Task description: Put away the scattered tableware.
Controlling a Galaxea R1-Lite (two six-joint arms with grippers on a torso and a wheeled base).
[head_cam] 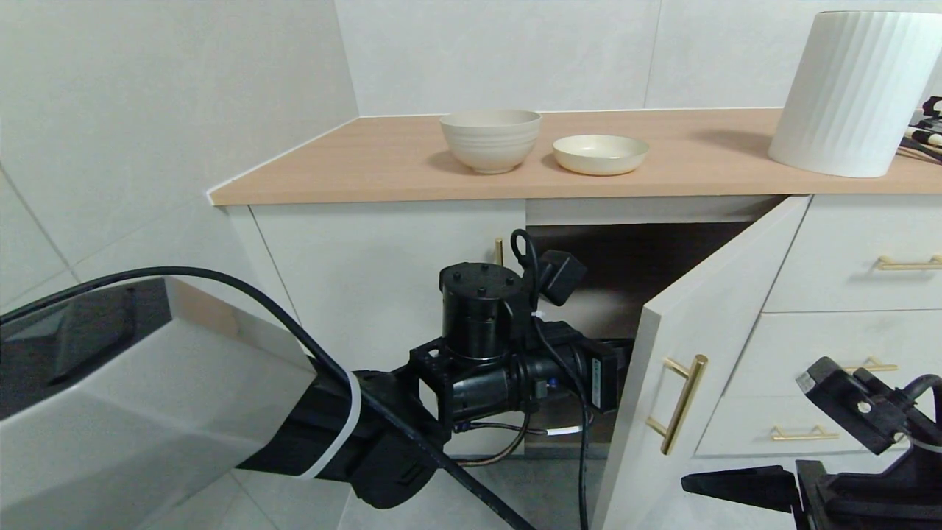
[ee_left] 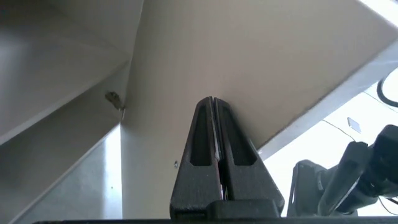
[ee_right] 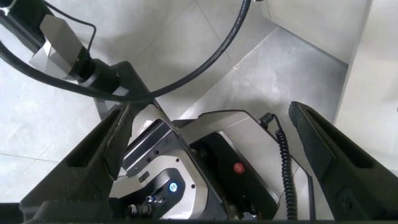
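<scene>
cream bowl (head_cam: 491, 140) nxt to dish (head_cam: 600, 154)

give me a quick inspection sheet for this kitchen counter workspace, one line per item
surface: wooden countertop, bare apart from the items below
job's things: bowl and shallow dish, upright, side by side, not touching
clutter: ribbed white container at the counter's right end; utensils beside it, type unclear
grippers: left gripper at the open cabinet, jaws shut, holding nothing; right gripper low, pointing at the floor, jaws open, empty
cables: black cable draped over the left arm
surroundings: cabinet door swung open, drawers to its right closed, tiled wall behind
</scene>
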